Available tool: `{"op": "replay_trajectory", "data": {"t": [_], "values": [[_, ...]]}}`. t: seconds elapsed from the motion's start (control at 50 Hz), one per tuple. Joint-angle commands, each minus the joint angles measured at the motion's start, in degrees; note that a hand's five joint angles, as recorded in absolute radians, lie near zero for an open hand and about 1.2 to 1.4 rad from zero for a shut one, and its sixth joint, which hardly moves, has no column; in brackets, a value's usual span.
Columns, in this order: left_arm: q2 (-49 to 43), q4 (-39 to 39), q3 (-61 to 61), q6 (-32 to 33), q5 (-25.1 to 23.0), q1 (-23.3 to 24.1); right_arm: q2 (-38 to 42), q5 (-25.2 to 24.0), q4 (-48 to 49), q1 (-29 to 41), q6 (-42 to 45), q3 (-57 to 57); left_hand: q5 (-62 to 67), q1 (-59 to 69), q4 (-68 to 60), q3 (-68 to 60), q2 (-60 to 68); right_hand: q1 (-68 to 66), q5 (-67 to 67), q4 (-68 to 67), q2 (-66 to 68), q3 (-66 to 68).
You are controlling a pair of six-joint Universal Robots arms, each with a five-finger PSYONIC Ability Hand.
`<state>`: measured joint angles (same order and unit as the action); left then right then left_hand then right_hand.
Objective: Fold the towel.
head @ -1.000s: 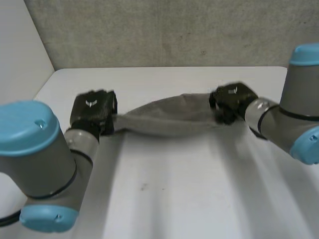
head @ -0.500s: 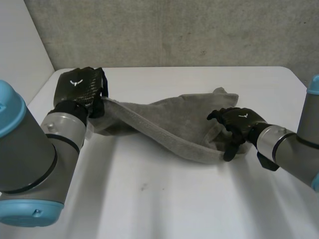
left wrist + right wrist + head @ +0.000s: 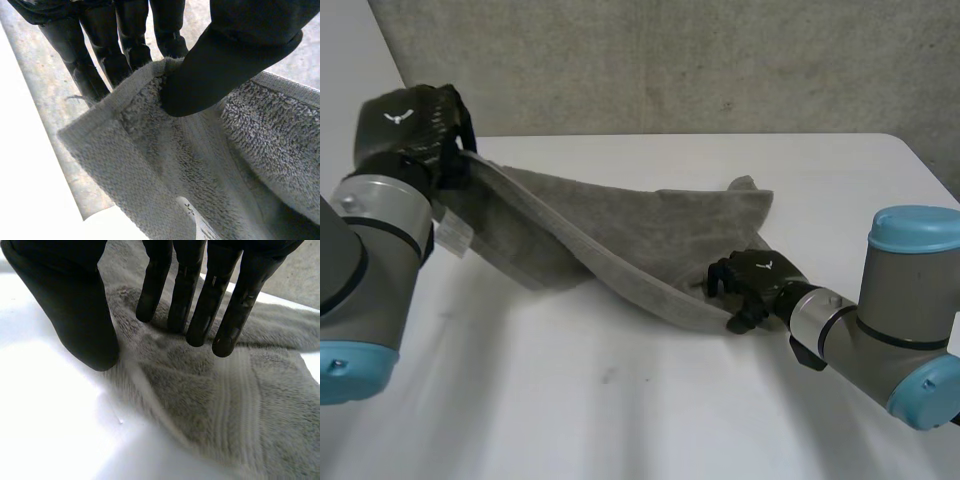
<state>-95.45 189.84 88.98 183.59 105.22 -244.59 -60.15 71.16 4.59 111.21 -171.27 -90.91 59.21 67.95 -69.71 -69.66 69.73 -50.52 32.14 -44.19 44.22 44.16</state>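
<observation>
The grey towel [image 3: 620, 225] lies on the white bench [image 3: 620, 410], drawn out in a long band from the upper left of the head view down to the lower middle. Its upper left end is lifted off the bench, and a white label [image 3: 455, 235] hangs from it.

The left hand [image 3: 405, 125] is at the upper left, raised. In the left wrist view its thumb [image 3: 225, 65] presses the towel's [image 3: 150, 165] hemmed edge against the fingers [image 3: 100, 55], so this hand is clamped on the towel near a corner.

The right hand [image 3: 752, 282] is low on the bench, at the towel's lower end. In the right wrist view its fingers [image 3: 200, 305] are nearly straight above the towel [image 3: 215, 395], and the thumb [image 3: 75, 310] stands apart at the towel's edge; it grips nothing.
</observation>
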Motion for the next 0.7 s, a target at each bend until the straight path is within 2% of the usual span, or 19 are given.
{"op": "replay_trajectory", "data": {"t": [0.02, 0.22, 0.62, 0.7], "values": [[0.88, 0.09, 0.15, -0.25, -1.51, -1.95, 0.03, -0.05, -0.11, 0.06, -0.3, -0.23, 10.79, 12.05, -10.29, -10.34, 10.27, 0.23, 8.15, -6.1, 6.07, 6.12], [0.8, 0.09, 0.94, -0.34, -3.18, -2.56, -0.14, 0.21, -0.99, 0.06, -0.39, -0.49, 10.79, 12.05, -10.29, -10.34, 10.27, 9.31, -0.92, 2.98, -3.01, -2.95], [0.53, 0.18, 0.76, -0.34, -3.45, -5.72, 2.4, 0.03, -0.02, -1.35, 0.49, 0.38, 10.79, 12.05, -10.29, -10.34, 10.27, 7.64, 0.75, 1.3, -1.34, -1.28], [0.01, 0.18, 0.76, -0.25, -3.53, -6.95, 2.49, 0.03, 0.33, -1.44, 0.93, 0.65, 10.79, 12.05, -10.29, -10.34, 10.27, 1.96, 6.43, -4.37, 4.34, 4.4]]}}
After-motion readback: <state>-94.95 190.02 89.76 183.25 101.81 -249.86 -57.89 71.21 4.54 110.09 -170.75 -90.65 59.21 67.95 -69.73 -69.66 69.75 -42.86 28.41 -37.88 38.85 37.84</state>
